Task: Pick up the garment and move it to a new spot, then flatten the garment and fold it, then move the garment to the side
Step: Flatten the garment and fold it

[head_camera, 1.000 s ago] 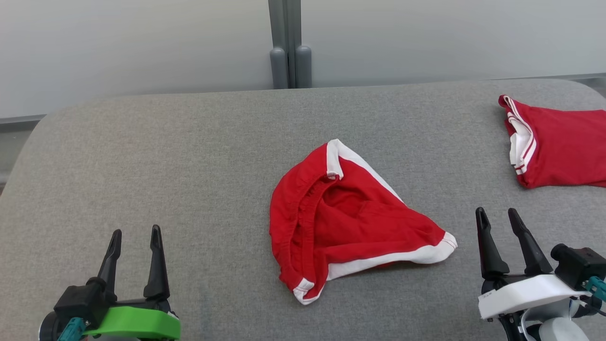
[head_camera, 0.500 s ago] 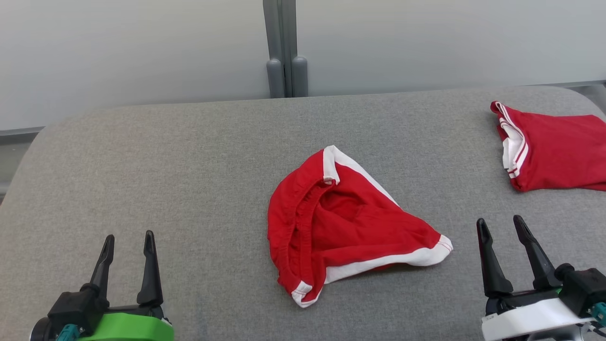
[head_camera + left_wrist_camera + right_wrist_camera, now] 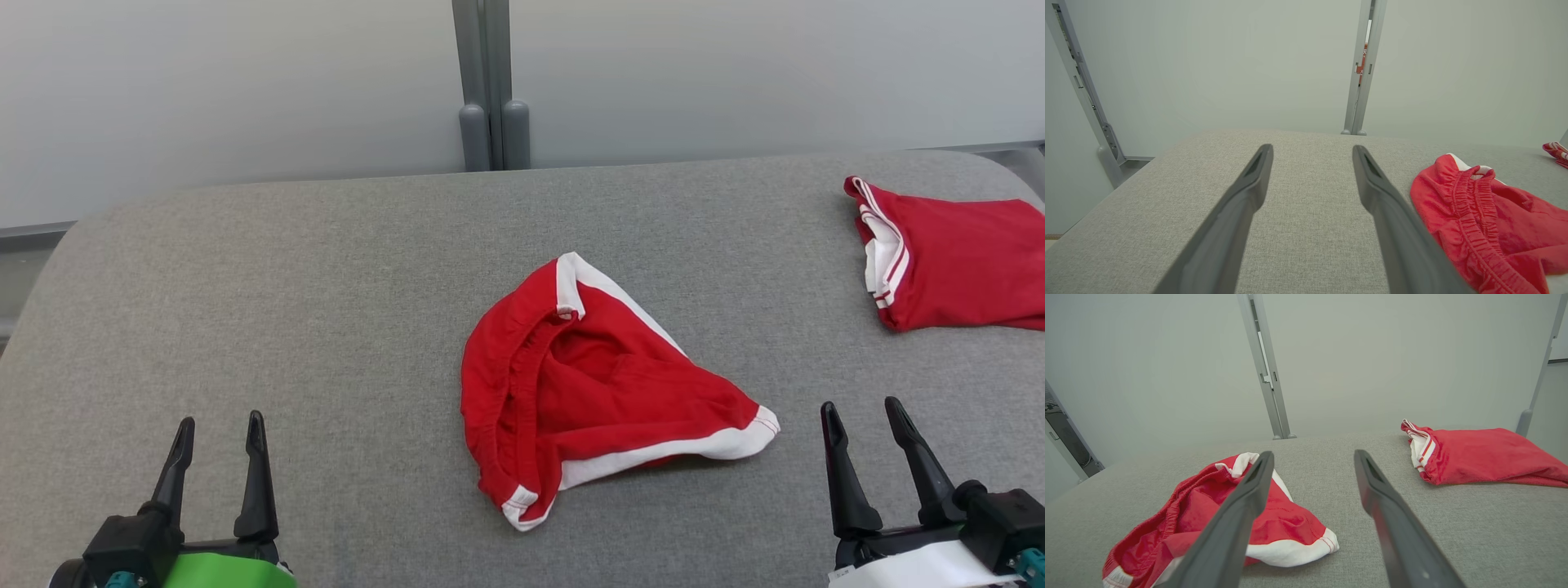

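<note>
Garment: we see crumpled red shorts with white hem bands (image 3: 604, 384) lying at the middle of the grey fabric-covered surface (image 3: 326, 269), well in from every edge.
Heading: the heap is roughly triangular, so we find no clear long axis. One white-edged tip points to the far edge, one to the near edge, and one to the right, towards the near right corner.
Waistband: the gathered elastic band runs from far to near along the garment's left side, and the opening gapes upward.
Left gripper: the left gripper (image 3: 220, 420) hovers by the near edge towards the left corner. Its fingers are spread wide around nothing and it is well apart from the shorts.
Right gripper: the right gripper (image 3: 860, 404) is by the near edge towards the right corner. Its fingers are also wide and empty, near the right tip but not touching it.
Neighbour: a folded red garment with white and red striped trim (image 3: 955, 261) lies in the far right corner, well apart from the shorts.
Between: we see bare grey fabric separating each gripper from the shorts.
Backdrop: pale wall panels joined by a grey post (image 3: 490, 82) rise behind the far edge.
</note>
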Tool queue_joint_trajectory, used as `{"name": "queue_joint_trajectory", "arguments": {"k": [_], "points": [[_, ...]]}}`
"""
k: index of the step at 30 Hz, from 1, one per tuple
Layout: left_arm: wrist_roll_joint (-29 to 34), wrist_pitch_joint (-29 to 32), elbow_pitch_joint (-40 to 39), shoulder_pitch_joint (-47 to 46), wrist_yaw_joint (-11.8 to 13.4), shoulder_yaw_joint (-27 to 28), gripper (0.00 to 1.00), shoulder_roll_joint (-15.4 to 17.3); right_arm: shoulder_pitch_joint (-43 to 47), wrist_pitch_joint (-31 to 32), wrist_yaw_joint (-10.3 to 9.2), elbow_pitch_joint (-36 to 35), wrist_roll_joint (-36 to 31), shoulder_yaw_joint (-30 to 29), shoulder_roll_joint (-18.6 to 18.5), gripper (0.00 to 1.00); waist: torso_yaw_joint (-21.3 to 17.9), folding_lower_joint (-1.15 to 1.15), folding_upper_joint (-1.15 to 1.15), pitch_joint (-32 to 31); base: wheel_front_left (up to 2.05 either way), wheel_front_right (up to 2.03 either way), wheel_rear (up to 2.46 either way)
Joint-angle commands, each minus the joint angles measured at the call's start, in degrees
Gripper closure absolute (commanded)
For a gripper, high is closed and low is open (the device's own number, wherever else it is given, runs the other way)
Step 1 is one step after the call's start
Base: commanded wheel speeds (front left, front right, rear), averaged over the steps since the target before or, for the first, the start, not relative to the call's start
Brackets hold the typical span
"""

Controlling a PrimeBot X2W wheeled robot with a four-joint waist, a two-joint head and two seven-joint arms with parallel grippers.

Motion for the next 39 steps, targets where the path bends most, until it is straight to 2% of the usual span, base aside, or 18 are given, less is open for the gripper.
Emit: {"name": "queue_joint_trajectory", "arguments": {"k": [1, 23, 26, 31, 39], "points": [[0.2, 0.0, -0.2, 0.5, -0.2, 0.2, 0.0, 0.4, 0.1, -0.1, -0.04, 0.1, -0.3, 0.0, 0.0, 0.0, 0.0, 0.0, 0.0, 0.0, 0.0, 0.0, 0.0], [0.3, 0.0, -0.2, 0.5, -0.2, 0.1, 0.0, 0.4, -0.3, -0.1, -0.04, 1.4, -0.3, 0.2, 0.0, 0.0, -0.2, 0.0, 0.0, 0.2, 0.0, 0.0, 0.0], [0.5, 0.0, -0.1, -0.2, -0.2, -1.2, 0.0, 0.6, -0.6, -0.1, -0.04, 2.0, -0.2, 0.0, 0.0, 0.0, -0.3, 0.0, 0.0, 0.3, 0.0, 0.0, 0.0], [1.1, 0.0, 0.6, -3.3, -0.2, -8.4, 0.0, 2.2, -2.0, -0.1, -0.04, 4.1, -0.1, -0.9, -0.9, 0.0, -0.2, 0.0, 0.0, 1.0, 0.0, 0.0, 0.0], [-0.2, 0.0, 5.1, -13.2, -0.2, -29.1, 0.0, 7.0, -8.6, 0.8, -0.04, 12.5, 0.4, 0.7, -4.6, 0.0, -1.1, 0.0, 0.0, 3.7, 0.0, 0.0, 0.0]]}}
